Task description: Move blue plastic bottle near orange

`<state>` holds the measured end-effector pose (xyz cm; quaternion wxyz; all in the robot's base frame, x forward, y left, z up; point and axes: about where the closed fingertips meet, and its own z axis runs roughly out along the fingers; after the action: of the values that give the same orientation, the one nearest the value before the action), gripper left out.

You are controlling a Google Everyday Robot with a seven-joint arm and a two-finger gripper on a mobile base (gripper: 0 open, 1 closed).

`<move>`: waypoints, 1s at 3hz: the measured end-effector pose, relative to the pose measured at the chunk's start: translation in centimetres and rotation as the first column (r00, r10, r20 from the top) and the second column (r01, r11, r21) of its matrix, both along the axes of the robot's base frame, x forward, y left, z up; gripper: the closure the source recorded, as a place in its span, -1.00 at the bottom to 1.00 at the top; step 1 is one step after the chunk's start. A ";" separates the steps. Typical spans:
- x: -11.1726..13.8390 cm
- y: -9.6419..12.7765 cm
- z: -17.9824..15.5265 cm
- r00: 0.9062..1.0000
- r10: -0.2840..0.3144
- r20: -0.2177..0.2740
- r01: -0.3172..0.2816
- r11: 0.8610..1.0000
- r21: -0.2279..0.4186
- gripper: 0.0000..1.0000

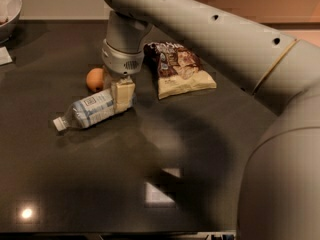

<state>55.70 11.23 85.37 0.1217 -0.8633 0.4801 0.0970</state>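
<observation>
The blue plastic bottle [92, 109] lies on its side on the dark table, white cap pointing left and toward the front. The orange [95, 79] sits just behind it, a small gap away. My gripper [119, 91] comes down from above at the bottle's base end. Its cream fingers [123, 95] stand on either side of the base, opening. The orange is right beside the gripper's left side, partly hidden by the wrist.
A brown-and-cream chip bag [177, 69] lies to the right of the gripper. A white bowl [7, 9] and a small white card [4, 55] are at the far left. My arm spans the right side. The table's front edge [125, 232] is close.
</observation>
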 end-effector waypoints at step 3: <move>4.4 -1.9 -1.4 0.994 -0.109 0.014 0.110 0.994 -0.023 -0.73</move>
<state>60.05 9.37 83.97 0.1198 -0.8377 0.5270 0.0790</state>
